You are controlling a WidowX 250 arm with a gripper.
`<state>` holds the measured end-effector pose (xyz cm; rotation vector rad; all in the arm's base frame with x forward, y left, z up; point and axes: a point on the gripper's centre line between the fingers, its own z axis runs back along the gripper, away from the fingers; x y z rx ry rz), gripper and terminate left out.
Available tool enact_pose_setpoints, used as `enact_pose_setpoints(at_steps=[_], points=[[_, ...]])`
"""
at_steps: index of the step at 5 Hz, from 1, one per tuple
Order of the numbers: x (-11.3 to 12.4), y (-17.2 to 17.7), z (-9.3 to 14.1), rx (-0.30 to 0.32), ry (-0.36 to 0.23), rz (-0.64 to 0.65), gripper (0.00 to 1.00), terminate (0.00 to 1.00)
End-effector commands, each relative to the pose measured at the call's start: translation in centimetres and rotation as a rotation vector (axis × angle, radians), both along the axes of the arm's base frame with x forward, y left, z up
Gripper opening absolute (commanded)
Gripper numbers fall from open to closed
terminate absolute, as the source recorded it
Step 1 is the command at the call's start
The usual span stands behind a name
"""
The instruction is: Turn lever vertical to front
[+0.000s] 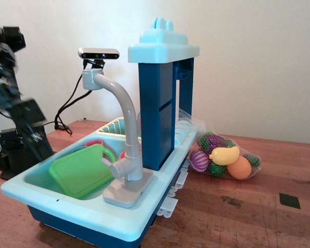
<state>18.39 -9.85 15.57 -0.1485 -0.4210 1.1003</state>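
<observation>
The grey toy faucet point(128, 169) stands on the front rim of the light-blue toy sink point(67, 207), with its tall curved spout point(120, 101) rising to the left. The lever point(108, 164) is a short light-grey stub jutting left from the faucet's low body. My gripper point(37, 144) is at the far left, outside the sink and well away from the lever. It is motion-blurred against the black arm base, so I cannot tell how its jaws stand. Nothing shows in it.
A green cutting board point(80, 171) leans in the sink basin, with a pink cup point(93, 142) behind it. A tall blue tower point(160, 103) stands right of the faucet. A net bag of toy fruit point(225, 157) lies on the wooden table. A camera point(98, 53) sits above the spout.
</observation>
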Motion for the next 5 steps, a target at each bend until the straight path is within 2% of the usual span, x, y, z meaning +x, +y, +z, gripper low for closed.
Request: enact_pose_setpoints(at_steps=[1,4,5], points=[[-3.70,1.83,7.35,0.094,-0.021,-0.059,1.00,0.00],[-3.70,1.83,7.35,0.094,-0.021,-0.059,1.00,0.00],[-3.70,1.83,7.35,0.094,-0.021,-0.059,1.00,1.00]])
